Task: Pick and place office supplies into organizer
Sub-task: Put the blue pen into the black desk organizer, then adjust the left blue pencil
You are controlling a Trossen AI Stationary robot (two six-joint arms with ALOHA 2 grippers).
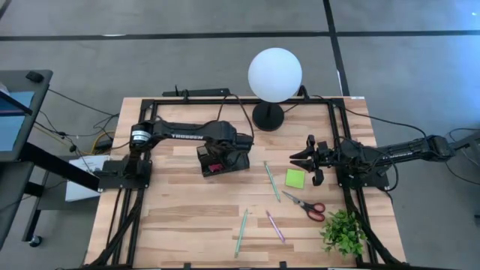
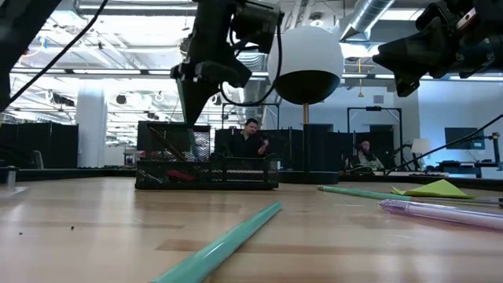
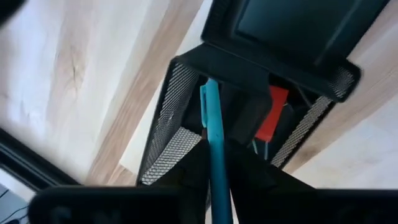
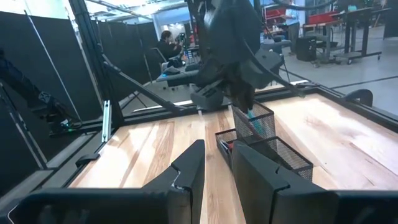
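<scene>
The black mesh organizer [image 1: 225, 162] stands left of the table's middle, with a red block [image 3: 272, 115] inside. My left gripper [image 3: 214, 149] hangs over it, shut on a teal pen [image 3: 211, 118]. My right gripper [image 1: 309, 165] is open, lifted above the table near the lime-green sticky pad [image 1: 295, 178]. Red-handled scissors [image 1: 305, 205], a green pen [image 1: 271, 180], a second teal pen [image 1: 241, 231] and a pink pen [image 1: 274, 225] lie flat on the table. My left gripper pinches the teal pen's shaft [image 3: 216, 163] between its two fingers [image 3: 198, 163], coming from above and pointing down. The pen stands along the fingers, its lower end [image 3: 207, 87] inside a mesh compartment of the organizer; whether it touches the bottom I cannot tell.
A white globe lamp [image 1: 275, 75] stands at the far edge, a green plant [image 1: 343, 231] at the near right corner. A black frame [image 1: 334, 112] borders the table. Bare wood [image 1: 172, 217] lies near and left of the organizer. People sit in the room behind [image 2: 251, 137].
</scene>
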